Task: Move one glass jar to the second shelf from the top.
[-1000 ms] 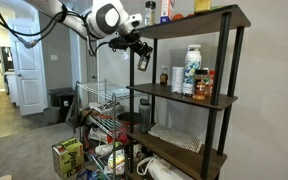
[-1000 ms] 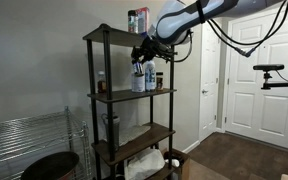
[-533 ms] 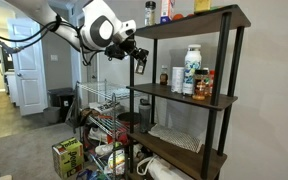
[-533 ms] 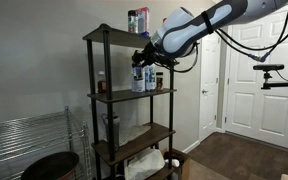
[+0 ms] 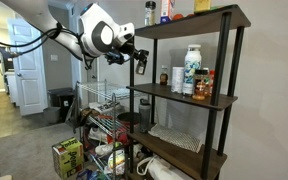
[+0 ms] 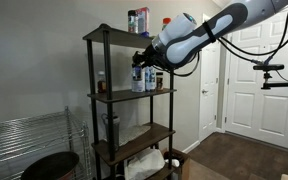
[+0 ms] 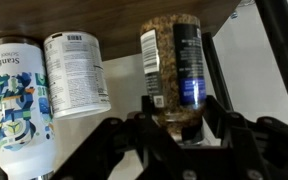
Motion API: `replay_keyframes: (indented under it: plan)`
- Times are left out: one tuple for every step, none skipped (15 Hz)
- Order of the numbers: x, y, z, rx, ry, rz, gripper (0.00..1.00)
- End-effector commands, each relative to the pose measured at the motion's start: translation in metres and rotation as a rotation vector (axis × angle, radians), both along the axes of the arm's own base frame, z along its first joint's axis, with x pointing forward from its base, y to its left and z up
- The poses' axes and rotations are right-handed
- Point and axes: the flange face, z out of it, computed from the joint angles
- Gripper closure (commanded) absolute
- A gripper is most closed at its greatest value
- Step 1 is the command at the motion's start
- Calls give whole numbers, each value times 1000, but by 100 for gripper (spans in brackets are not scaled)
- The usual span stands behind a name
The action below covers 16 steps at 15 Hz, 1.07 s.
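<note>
My gripper [image 7: 174, 128] is shut on the glass jar [image 7: 172, 62], a small jar with brown grainy contents and a dark blue-and-black label. In an exterior view the gripper [image 5: 139, 57] holds the jar [image 5: 142, 64] beside the shelving unit's front post, between the top board and the second shelf from the top [image 5: 184, 97]. In the opposite exterior view the gripper [image 6: 146, 54] hangs just above that shelf [image 6: 124, 94], by the bottles. The jar's lid is hidden between the fingers.
The second shelf carries a tall white bottle [image 5: 192, 68], a small dark bottle [image 5: 164, 76], a white jar [image 5: 177, 79] and a red-topped jar [image 5: 206, 85]. Two white bottles [image 7: 19, 100] [image 7: 76, 75] stand left of the jar. More bottles [image 5: 167, 9] stand on the top board. Wire racks and clutter sit below.
The arm's elbow and body have swung lower. The gripper has stayed by the front post, still holding the jar, shifting only slightly.
</note>
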Motion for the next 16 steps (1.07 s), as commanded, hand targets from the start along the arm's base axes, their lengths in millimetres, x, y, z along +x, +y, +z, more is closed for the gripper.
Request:
replay_keyframes:
  plan:
    - [5, 4, 3, 3, -29, -10, 70]
    - [10, 6, 2, -2, -25, -12, 70]
    - [14, 9, 2, -5, -24, -14, 70]
    - [18, 12, 2, -8, -22, -14, 70]
    - [23, 16, 2, -10, -24, -14, 70]
    - [27, 20, 3, -14, -25, -14, 70]
    - [33, 24, 3, -20, -24, -15, 70]
    - [38, 28, 3, -27, -24, -17, 70]
    - [43, 32, 1, -32, -20, -20, 70]
    - [48, 35, -1, -39, -15, -25, 70]
    - [54, 39, -4, -45, -8, -30, 70]
    - [58, 42, -7, -51, -2, -37, 70]
    - [63, 46, -11, -56, 6, -42, 70]
    - [68, 50, -16, -58, 13, -46, 70]
    - [71, 55, -20, -63, 19, -50, 70]
    - [75, 57, -24, -66, 19, -59, 70]
